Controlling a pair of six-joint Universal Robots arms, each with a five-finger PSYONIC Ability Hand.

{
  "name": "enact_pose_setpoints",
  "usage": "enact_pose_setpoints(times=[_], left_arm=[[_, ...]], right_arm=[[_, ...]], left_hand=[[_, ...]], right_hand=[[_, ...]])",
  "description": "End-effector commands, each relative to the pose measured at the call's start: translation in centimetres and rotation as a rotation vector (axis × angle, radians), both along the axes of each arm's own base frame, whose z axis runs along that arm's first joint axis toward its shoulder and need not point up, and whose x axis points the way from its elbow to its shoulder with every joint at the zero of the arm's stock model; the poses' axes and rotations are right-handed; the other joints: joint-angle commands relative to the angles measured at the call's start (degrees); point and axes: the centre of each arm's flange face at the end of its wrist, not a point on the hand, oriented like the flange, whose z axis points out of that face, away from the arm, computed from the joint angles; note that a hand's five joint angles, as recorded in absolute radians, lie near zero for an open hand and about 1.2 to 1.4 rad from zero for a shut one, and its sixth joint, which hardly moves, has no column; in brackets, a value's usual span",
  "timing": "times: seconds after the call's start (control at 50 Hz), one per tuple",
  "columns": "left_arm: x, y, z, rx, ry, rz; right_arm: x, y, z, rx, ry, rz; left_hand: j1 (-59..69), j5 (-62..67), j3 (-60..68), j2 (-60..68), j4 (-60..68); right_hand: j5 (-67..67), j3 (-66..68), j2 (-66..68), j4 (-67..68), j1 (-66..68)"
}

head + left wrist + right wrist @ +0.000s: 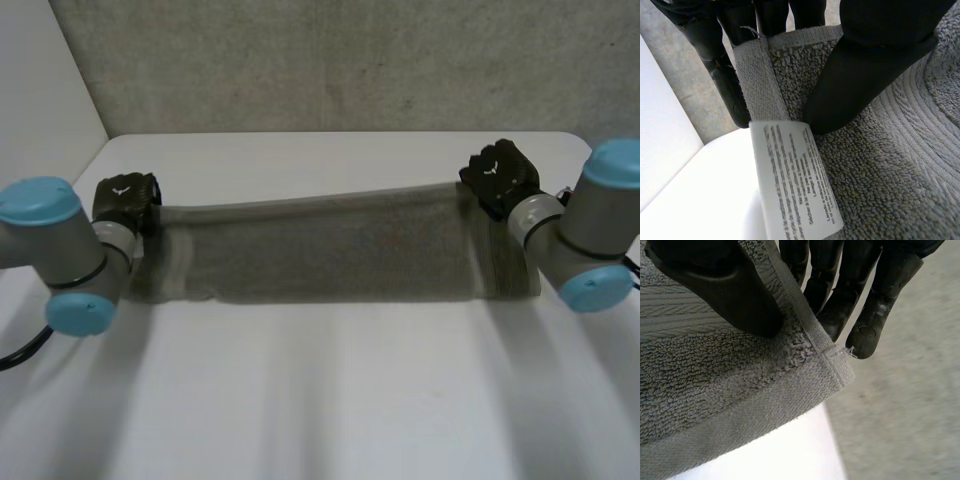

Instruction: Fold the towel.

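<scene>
A grey towel (330, 250) hangs stretched between my two hands above the white table (330, 400). My left hand (125, 203) pinches the towel's left far corner between thumb and fingers. In the left wrist view the thumb (860, 75) presses the terry towel (890, 180) against the fingers (725, 75), beside a white care label (795, 180). My right hand (498, 175) pinches the right far corner. There the thumb (725, 290) clamps the hemmed corner of the towel (715, 385) against the fingers (875, 310).
A grey wall (350, 60) rises behind the table's far edge. A white panel (40, 90) stands at the left. The table's near half lies bare below the hanging towel.
</scene>
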Motion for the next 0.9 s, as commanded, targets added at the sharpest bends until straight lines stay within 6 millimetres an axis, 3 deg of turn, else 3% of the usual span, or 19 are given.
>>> enact_pose_setpoints(times=[0.02, 0.04, 0.06, 0.08, 0.1, 0.12, 0.26, 0.34, 0.38, 0.4, 0.44, 0.5, 0.54, 0.6, 0.74, 0.84, 0.9], left_arm=[[-1.4, -1.5, -1.2, -0.025, 0.004, -0.023], [-1.6, -1.6, -1.5, -0.027, 0.004, -0.027], [-1.8, -1.6, -1.8, -0.027, 0.003, -0.031], [-1.8, -1.6, -1.8, -0.027, 0.003, -0.031], [-1.8, -1.6, -1.8, -0.03, 0.001, -0.029], [-2.1, -1.5, -1.8, -0.033, -0.009, -0.032], [-3.1, -0.5, -1.8, -0.038, -0.077, -0.064], [-2.9, -0.1, -1.2, -0.037, -0.077, -0.061], [-2.5, 0.4, 1.5, -0.079, -0.063, -0.045], [-2.5, 0.4, 1.5, -0.079, -0.062, -0.045], [-2.1, 1.4, 3.5, -0.099, -0.052, -0.039], [-1.9, 2.0, 4.4, -0.106, -0.046, -0.04], [-1.6, 3.7, 5.8, -0.111, -0.035, -0.045], [-1.2, 5.4, 6.3, -0.095, -0.032, -0.047], [-0.8, 8.5, 5.6, -0.039, -0.038, -0.08], [-0.8, 9.7, 4.4, 0.0, -0.026, -0.119], [-0.6, 10.0, 3.8, 0.015, 0.003, -0.119]], right_arm=[[0.9, -1.2, -1.7, -0.085, -0.018, 0.018], [1.1, -1.3, -2.2, -0.079, -0.017, 0.022], [1.2, -1.3, -2.8, -0.072, -0.015, 0.021], [1.3, -1.3, -2.8, -0.072, -0.015, 0.021], [1.2, -1.4, -3.2, -0.065, -0.012, 0.012], [1.2, -1.3, -3.4, -0.058, -0.008, 0.01], [0.7, -1.2, -3.3, -0.043, -0.025, -0.044], [0.4, -0.7, -1.9, -0.04, -0.067, -0.069], [-0.4, 0.2, 1.5, -0.051, -0.151, -0.085], [-0.4, 0.2, 1.5, -0.051, -0.151, -0.085], [-0.9, 1.8, 3.5, -0.015, -0.236, -0.083], [-1.1, 2.9, 4.3, 0.021, -0.273, -0.082], [-1.5, 5.2, 5.3, 0.125, -0.324, -0.076], [-2.2, 6.8, 4.8, 0.28, -0.342, -0.073], [-5.1, 8.0, 2.9, 0.547, -0.361, -0.151], [-6.2, 7.8, 1.7, 0.588, -0.378, -0.171], [-6.9, 6.9, -0.1, 0.614, -0.379, -0.194]], left_hand=[[10.72, 20.39, 10.39, 10.25, 10.22], [10.72, 20.39, 10.39, 10.25, 10.22], [10.72, 20.39, 10.39, 10.25, 10.22], [10.72, 20.39, 10.39, 10.25, 10.22], [-16.24, -6.56, -16.57, -16.7, -16.74], [-57.14, -47.47, -57.47, -57.61, -57.64], [-59.24, -49.56, -59.56, -59.7, -59.74], [-59.24, -49.56, -59.56, -59.7, -59.74], [-59.24, -49.56, -59.56, -59.7, -59.74], [-59.24, -49.56, -59.56, -59.7, -59.74], [-59.24, -49.56, -59.56, -59.7, -59.74], [-59.07, -49.39, -59.4, -59.53, -59.57], [-59.07, -49.4, -59.4, -59.53, -59.57], [-59.07, -49.39, -59.4, -59.53, -59.57], [-59.07, -49.39, -59.4, -59.53, -59.57], [-59.07, -49.39, -59.4, -59.53, -59.57], [-59.07, -49.39, -59.4, -59.53, -59.57]], right_hand=[[3.11, 3.43, 4.5, 3.48, 3.9], [3.11, 3.43, 4.5, 3.48, 3.9], [-9.32, -9.0, -7.93, -8.95, -8.53], [-9.45, -9.13, -8.06, -9.08, -8.66], [-54.08, -53.76, -52.69, -53.71, -53.29], [-66.89, -66.57, -65.5, -66.52, -66.1], [-66.89, -66.57, -65.5, -66.52, -66.1], [-66.89, -66.57, -65.5, -66.52, -66.1], [-66.89, -66.57, -65.5, -66.52, -66.1], [-66.89, -66.57, -65.5, -66.52, -66.1], [-66.89, -66.57, -65.5, -66.52, -66.1], [-66.89, -66.57, -65.5, -66.52, -66.1], [-66.89, -66.57, -65.5, -66.52, -66.1], [-66.89, -66.57, -65.5, -66.52, -66.1], [-62.62, -62.3, -61.23, -62.25, -61.83], [-56.04, -55.72, -54.65, -55.67, -55.25], [-54.02, -53.71, -52.64, -53.66, -53.23]])
